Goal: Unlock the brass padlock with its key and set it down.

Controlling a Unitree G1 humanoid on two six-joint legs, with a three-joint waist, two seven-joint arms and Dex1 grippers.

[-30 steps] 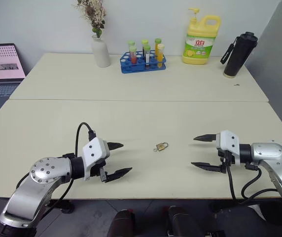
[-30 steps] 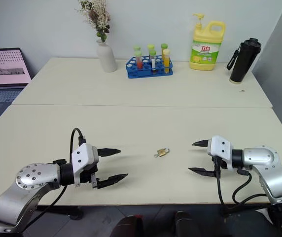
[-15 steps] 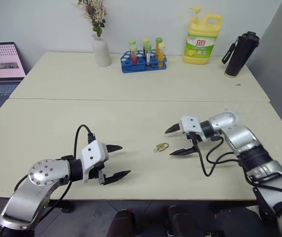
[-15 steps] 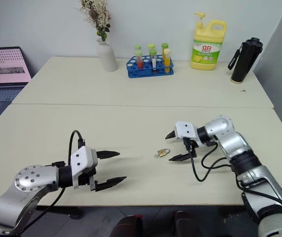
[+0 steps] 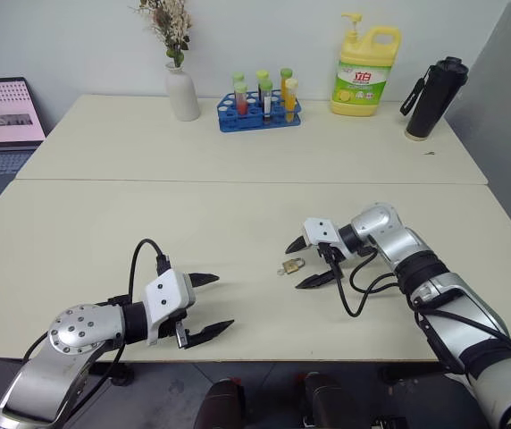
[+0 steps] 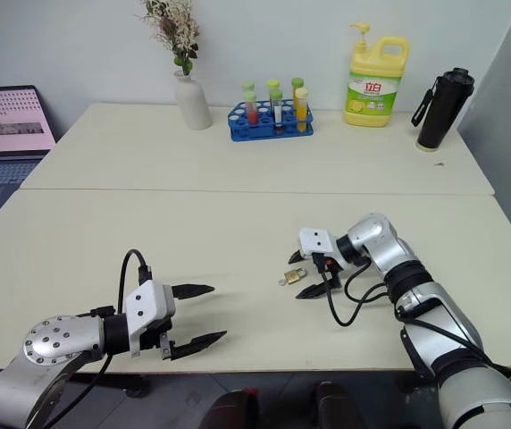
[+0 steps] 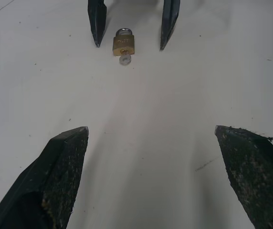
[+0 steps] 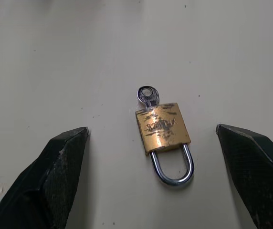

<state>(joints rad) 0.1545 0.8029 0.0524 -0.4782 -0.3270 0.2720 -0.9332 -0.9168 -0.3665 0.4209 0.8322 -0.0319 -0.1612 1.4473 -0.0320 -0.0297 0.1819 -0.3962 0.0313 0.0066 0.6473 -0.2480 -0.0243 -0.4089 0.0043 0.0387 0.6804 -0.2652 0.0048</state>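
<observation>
I'm reaching for the brass padlock (image 8: 164,129): my right gripper (image 5: 307,261) straddles it, fingers apart; the key (image 8: 147,95) seems already inserted. Next, close gently.

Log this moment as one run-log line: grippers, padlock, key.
right gripper: open, straddling brass padlock | left gripper: open, apart | padlock: flat on table | key: in padlock's base

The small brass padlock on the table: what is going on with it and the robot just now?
The small brass padlock lies flat on the cream table, its silvery key in the keyhole. The right gripper is open, fingers on either side of the padlock, not touching. The left gripper is open, off to the side, holding nothing.
</observation>
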